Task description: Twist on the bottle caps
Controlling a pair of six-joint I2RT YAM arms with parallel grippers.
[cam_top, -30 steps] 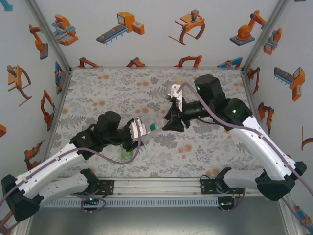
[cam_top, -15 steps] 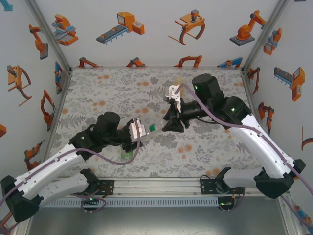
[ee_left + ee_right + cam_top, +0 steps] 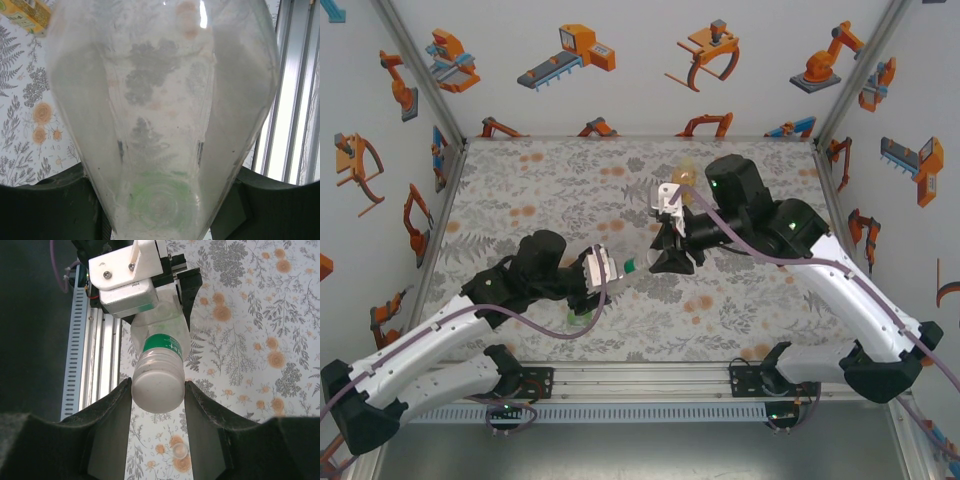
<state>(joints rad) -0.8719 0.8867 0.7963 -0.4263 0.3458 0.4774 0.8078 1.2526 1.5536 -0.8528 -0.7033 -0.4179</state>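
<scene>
- On the left gripper [image 3: 615,270] I see the jaws clamped on one clear bottle [image 3: 161,340], held sideways above the worktop [image 3: 520,180].
- On the right gripper [image 3: 157,390] the jaws pinch its one white cap [image 3: 156,385].
- One loose cap [image 3: 180,451] lies on the worktop.

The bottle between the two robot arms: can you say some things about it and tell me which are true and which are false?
1. The left jaws hold the bottle by its clear body. True.
2. The right jaws are closed on the cap. True.
3. The bottle stands upright on the table. False: it is held sideways between the two arms, its cap end towards the right arm.
4. The band just below the cap is red. False: it is green.
5. The table has leaves and orange flowers printed on it. True.
</scene>
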